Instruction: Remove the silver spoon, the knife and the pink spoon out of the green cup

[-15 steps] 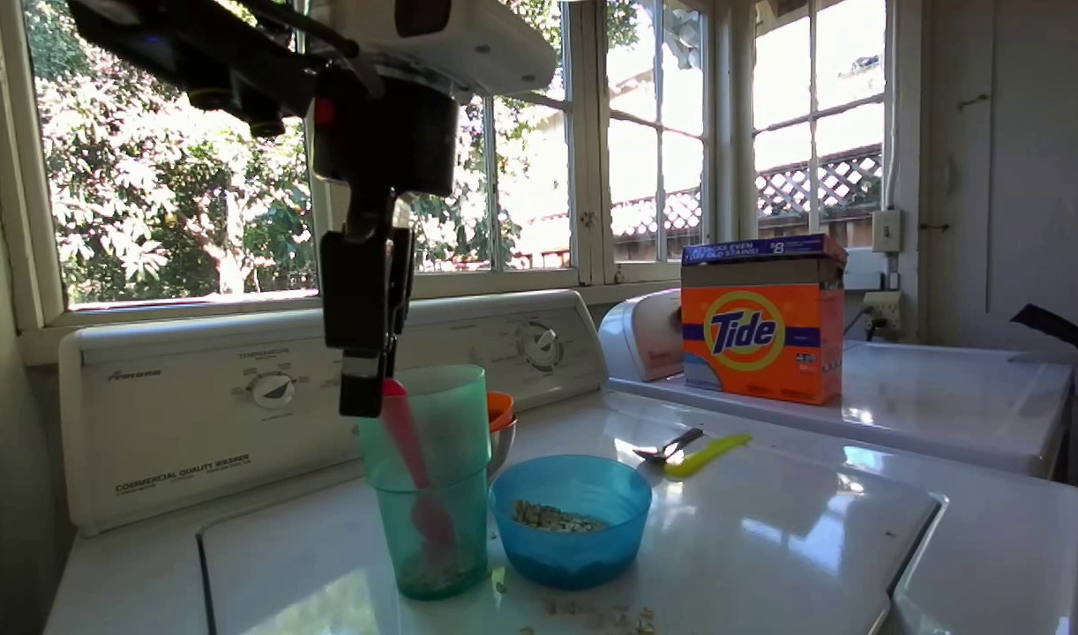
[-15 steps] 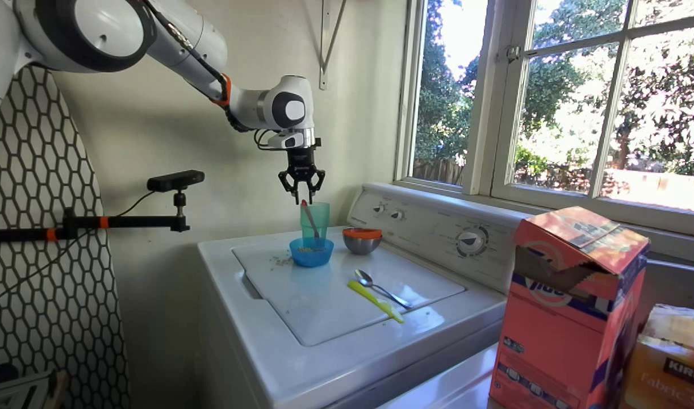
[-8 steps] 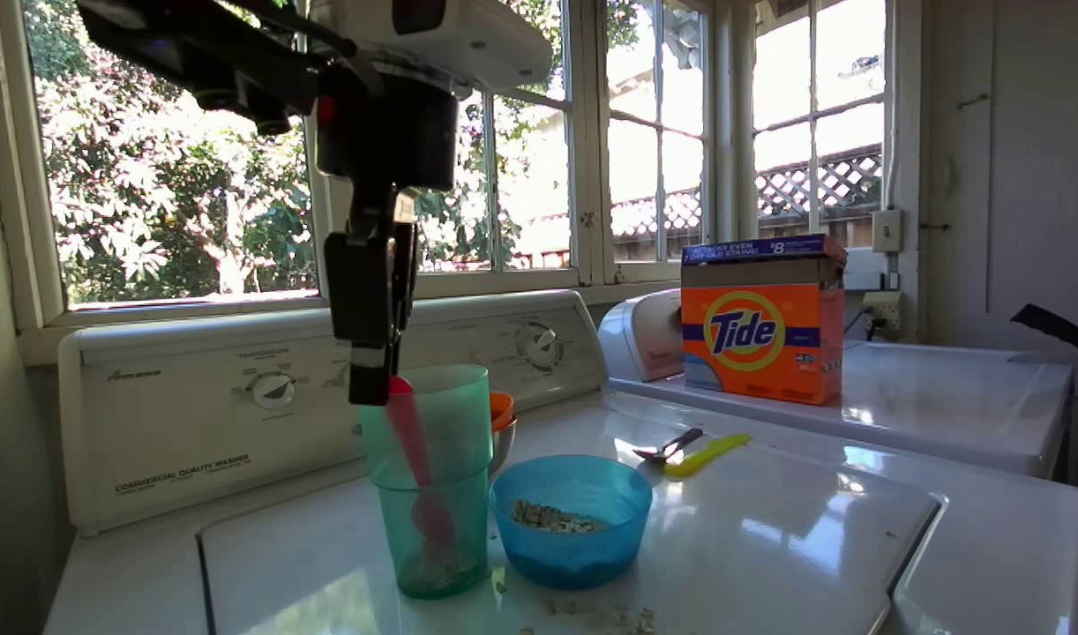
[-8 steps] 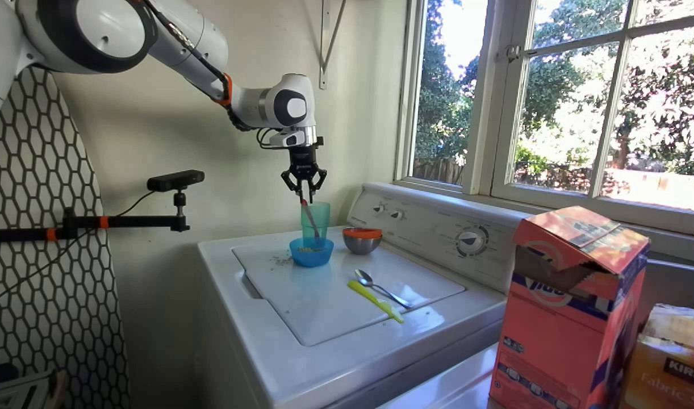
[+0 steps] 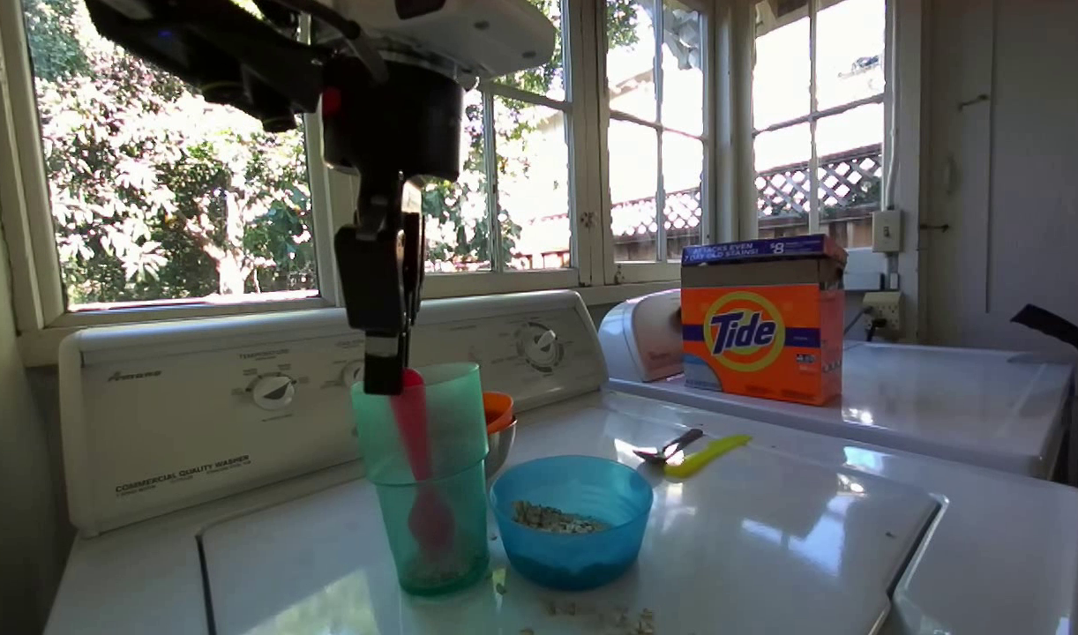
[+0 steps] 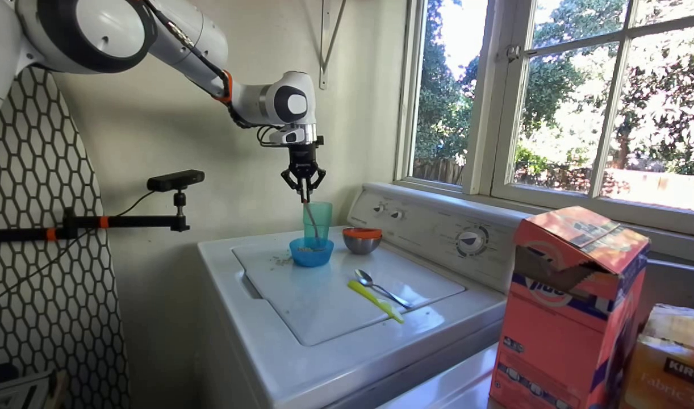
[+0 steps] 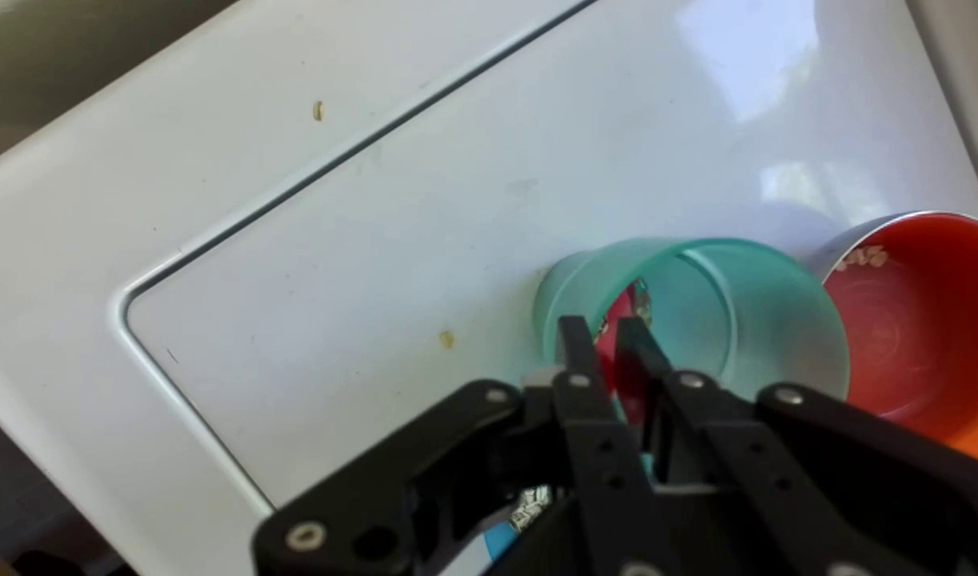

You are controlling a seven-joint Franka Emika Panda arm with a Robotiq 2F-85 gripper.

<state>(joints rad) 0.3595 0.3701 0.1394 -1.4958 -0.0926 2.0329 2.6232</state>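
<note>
The pink spoon leans inside the green cup, its handle end up at the rim; both also show in an exterior view. My gripper points down at the rim, its fingers close together on the handle's top. In the wrist view the fingers stand either side of the red handle, partly hiding it. The cup tilts slightly. The knife and the silver spoon lie side by side on the washer lid, away from the cup, in both exterior views.
A blue bowl of oats stands right beside the cup, with spilled oats near it. A metal bowl with an orange bowl inside stands near the control panel. A Tide box stands on the neighbouring machine.
My gripper has come up a little and its fingers have closed on the pink spoon's handle. The spoon stands more upright, and the cup has tilted and shifted slightly.
</note>
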